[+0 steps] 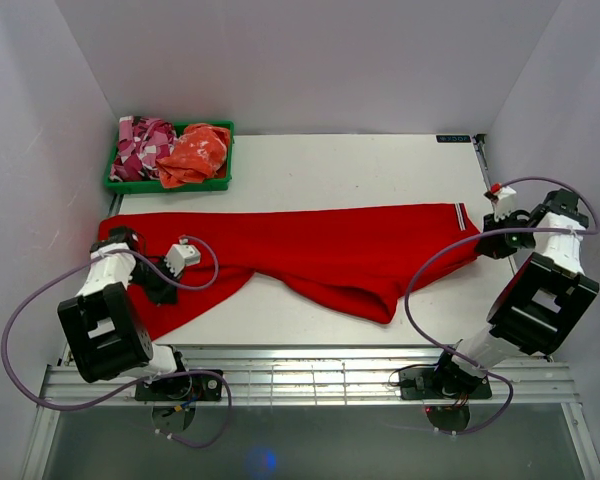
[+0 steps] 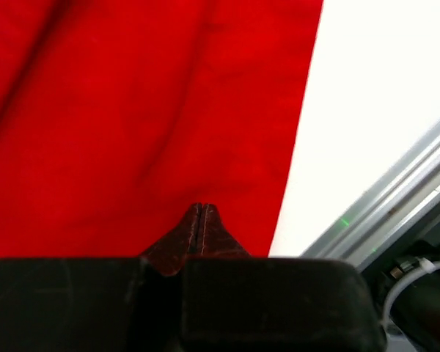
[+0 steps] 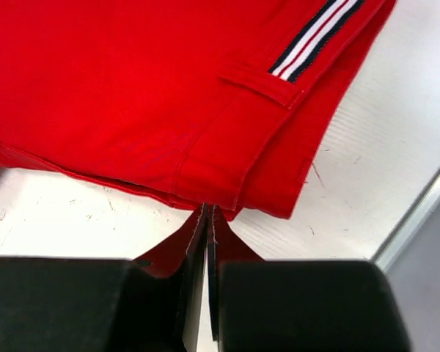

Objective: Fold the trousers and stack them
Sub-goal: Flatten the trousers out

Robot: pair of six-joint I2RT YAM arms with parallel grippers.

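Observation:
The bright red trousers (image 1: pixel 320 245) lie spread across the table, waist to the right and legs running left, with a fold sagging toward the near edge. My left gripper (image 1: pixel 156 286) is down on the near leg end at the left. In the left wrist view its tips (image 2: pixel 200 209) are shut and pressed into the red cloth (image 2: pixel 132 110). My right gripper (image 1: pixel 492 243) is at the waist end. In the right wrist view it (image 3: pixel 209 210) is shut above the near edge of the waistband (image 3: pixel 227 147), close to the striped trim (image 3: pixel 312 37).
A green bin (image 1: pixel 165 187) stands at the back left, holding a pink-and-white patterned garment (image 1: pixel 140 145) and an orange one (image 1: pixel 195 153). White walls close in both sides. A metal rail (image 2: pixel 396 198) runs along the table's near edge beside the left gripper.

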